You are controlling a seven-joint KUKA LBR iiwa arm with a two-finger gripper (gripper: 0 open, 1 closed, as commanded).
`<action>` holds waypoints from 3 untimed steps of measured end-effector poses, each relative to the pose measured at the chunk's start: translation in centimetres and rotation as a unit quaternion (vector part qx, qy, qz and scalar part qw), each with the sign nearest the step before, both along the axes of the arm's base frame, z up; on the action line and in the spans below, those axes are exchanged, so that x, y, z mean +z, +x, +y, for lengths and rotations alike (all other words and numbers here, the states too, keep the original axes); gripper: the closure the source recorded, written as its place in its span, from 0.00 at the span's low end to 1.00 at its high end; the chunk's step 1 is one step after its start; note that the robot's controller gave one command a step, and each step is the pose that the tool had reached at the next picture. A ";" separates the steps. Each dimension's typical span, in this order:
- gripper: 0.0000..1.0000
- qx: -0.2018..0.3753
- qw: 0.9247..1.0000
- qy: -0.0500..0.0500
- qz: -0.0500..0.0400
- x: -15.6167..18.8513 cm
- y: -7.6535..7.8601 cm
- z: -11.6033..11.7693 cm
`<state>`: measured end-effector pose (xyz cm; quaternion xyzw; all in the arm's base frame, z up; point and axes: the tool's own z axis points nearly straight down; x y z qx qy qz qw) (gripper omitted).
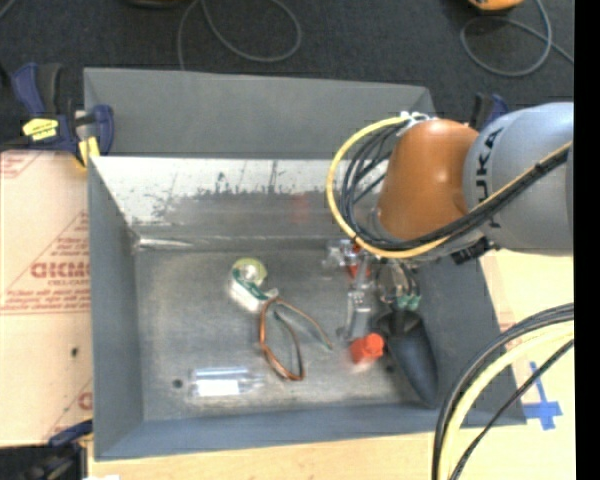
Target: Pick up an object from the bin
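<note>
**Desk:** Where are you on the pick?

**Operator:** I have the gripper (360, 328) down inside the bin (115, 298), close to the floor. I can't tell from this view whether it is open or closed, because the wrist and its cables hide too much of it.

**Desk:** What's under it?

**Operator:** A small red piece (368, 347) sits right at the gripper's tip, touching it or just short of touching. I can't see it clamped, so I won't call it held. Just beyond it, on the arm's side of the gripper, a black lump (413, 360) lies against the bin wall.

**Desk:** And further out?

**Operator:** On the other side of the gripper, near but apart from it, a brown loop (281, 340) lies flat on the floor. Past the loop, up toward the far wall, there's a round white-and-green thing (248, 280). Farthest from the gripper, toward the near wall, lies a clear packet (220, 383). All three are untouched.

**Desk:** So how much is done?

**Operator:** As I read it, the descent is done and nothing more. Nothing is off the floor. What's left is closing firmly on the red piece, if that is the target, and then lifting it clear of the bin. My worry is the black lump sitting so near it, since a grasp there could nudge it or catch both.
</note>
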<state>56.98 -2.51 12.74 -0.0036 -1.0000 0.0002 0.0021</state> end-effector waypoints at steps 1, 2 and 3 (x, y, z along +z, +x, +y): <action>0.00 0.000 1.000 0.000 -0.004 0.4 0.2 0.0; 0.00 0.114 0.993 0.000 -0.005 -3.2 -1.4 -3.0; 0.00 0.155 0.988 0.001 -0.001 -1.3 -1.6 -5.1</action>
